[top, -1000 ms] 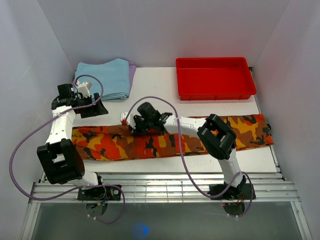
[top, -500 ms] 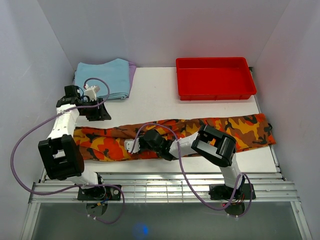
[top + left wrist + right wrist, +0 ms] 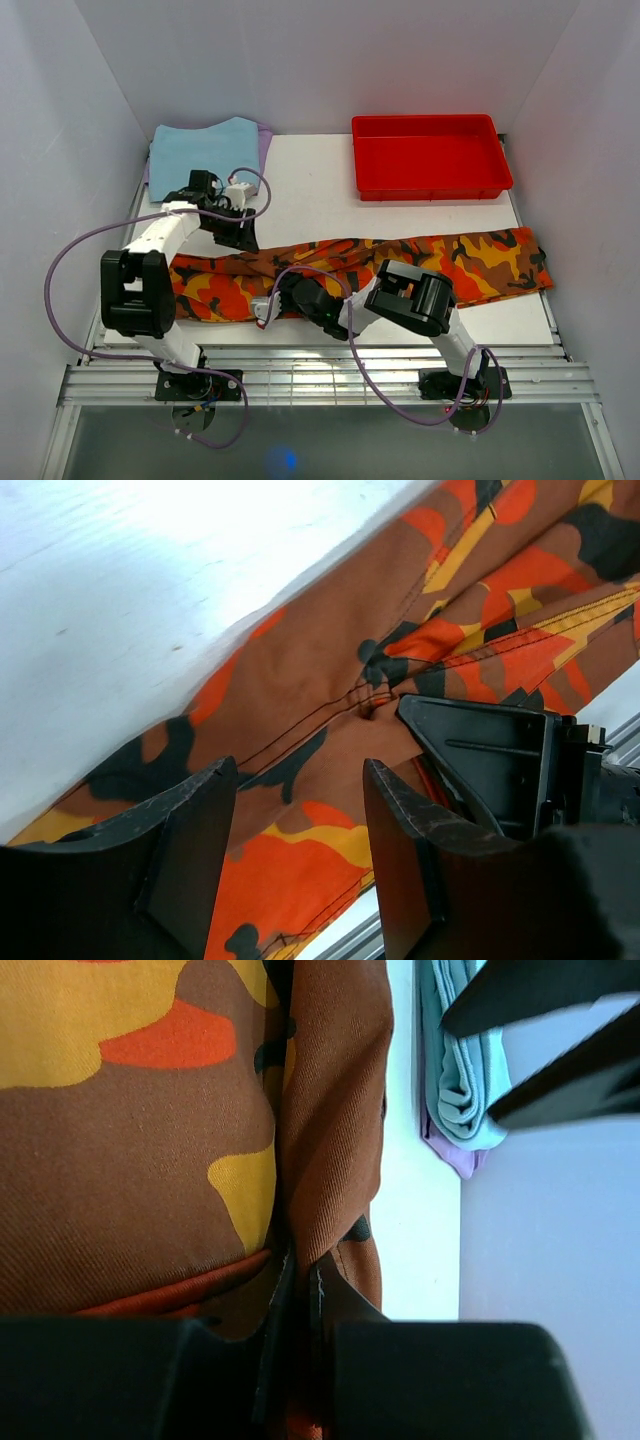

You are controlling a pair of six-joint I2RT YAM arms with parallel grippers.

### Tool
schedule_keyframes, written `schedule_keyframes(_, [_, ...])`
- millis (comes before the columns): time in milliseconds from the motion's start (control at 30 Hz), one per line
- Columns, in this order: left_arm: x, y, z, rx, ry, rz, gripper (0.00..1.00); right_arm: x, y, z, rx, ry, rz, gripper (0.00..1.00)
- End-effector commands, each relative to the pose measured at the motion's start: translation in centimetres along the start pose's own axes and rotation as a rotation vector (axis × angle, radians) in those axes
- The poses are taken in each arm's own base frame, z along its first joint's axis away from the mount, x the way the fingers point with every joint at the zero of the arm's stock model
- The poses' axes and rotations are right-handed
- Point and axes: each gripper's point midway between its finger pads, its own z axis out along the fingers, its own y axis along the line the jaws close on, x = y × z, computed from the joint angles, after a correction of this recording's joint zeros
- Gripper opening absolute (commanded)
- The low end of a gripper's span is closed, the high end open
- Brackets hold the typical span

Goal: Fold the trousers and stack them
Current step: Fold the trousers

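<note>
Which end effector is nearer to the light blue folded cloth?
Left. The left end effector is just in front of the cloth; the right end effector grips the trousers near their far edge.

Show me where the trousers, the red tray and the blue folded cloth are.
trousers [image 3: 480, 262], top external view, on the flat stretch at the picture's right.
red tray [image 3: 430, 150], top external view, on its bare floor.
blue folded cloth [image 3: 200, 152], top external view, on its top layer.

Overhead wide — wrists near trousers [image 3: 300, 690].
</note>
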Motion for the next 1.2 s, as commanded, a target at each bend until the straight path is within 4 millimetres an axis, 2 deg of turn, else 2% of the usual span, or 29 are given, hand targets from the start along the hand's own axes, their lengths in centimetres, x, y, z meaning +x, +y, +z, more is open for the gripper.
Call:
schedule_keyframes(0, [-0.7,-1.0,1.4,0.005,0.009,0.096,0.64,1.4,3.8,-0.8,-0.074,0.042,-0.022,0.08])
schedule_keyframes(200, [-1.0,-2.4,3.6,0.029,0.046,0.166,0.63,2.2,5.8,-1.7,-0.122,0.063,-0.045,0.08])
schedule_keyframes(333, [0.2,-2.3,5.1,0.001,0.119,0.189,0.63,2.4,6.4,-2.0,-0.142,0.072,-0.049,0.08])
schedule_keyframes(467, [1.5,-2.7,5.6,0.004,0.16,0.222,0.63,2.4,6.7,-2.0,-0.152,0.073,-0.056,0.08])
schedule_keyframes(600, [2.7,-3.9,6.3,0.035,0.202,0.245,0.58,2.4,7.1,-2.0,-0.167,0.079,-0.063,0.08])
schedule_keyframes(700, [3.7,-4.2,7.0,0.032,0.235,0.245,0.5,2.5,7.1,-2.1,-0.169,0.09,-0.058,0.1])
schedule_keyframes(733, [4.0,-4.0,7.1,0.024,0.242,0.243,0.36,2.7,7.2,-2.1,-0.171,0.096,-0.058,0.19])
schedule_keyframes(767, [4.1,-3.9,7.2,0.018,0.248,0.238,0.29,2.7,7.3,-2.2,-0.174,0.098,-0.059,0.27])
schedule_keyframes(800, [4.1,-3.8,7.3,0.012,0.251,0.235,0.22,2.7,7.4,-2.2,-0.179,0.103,-0.056,0.47])
schedule_keyframes(833, [4.1,-3.4,7.3,-0.008,0.254,0.236,0.16,2.9,7.6,-2.2,-0.187,0.108,-0.061,0.56])
schedule_keyframes(867, [3.6,-3.1,7.2,-0.025,0.245,0.239,0.03,3.0,7.7,-2.3,-0.191,0.114,-0.06,0.64])
schedule_keyframes(933, [2.7,-2.7,6.9,-0.062,0.228,0.244,0.0,3.1,7.7,-2.4,-0.189,0.118,-0.059,0.81])
schedule_keyframes(1067, [-0.8,-2.3,5.8,-0.112,0.15,0.271,0.0,3.1,7.7,-2.4,-0.19,0.115,-0.061,0.84])
schedule_keyframes(1100, [-2.4,-2.1,5.3,-0.126,0.113,0.275,0.0,3.1,7.8,-2.5,-0.191,0.114,-0.065,0.83])
schedule_keyframes(1167, [-3.5,-1.6,5.0,-0.139,0.092,0.264,0.0,3.1,7.9,-2.5,-0.194,0.111,-0.07,0.81])
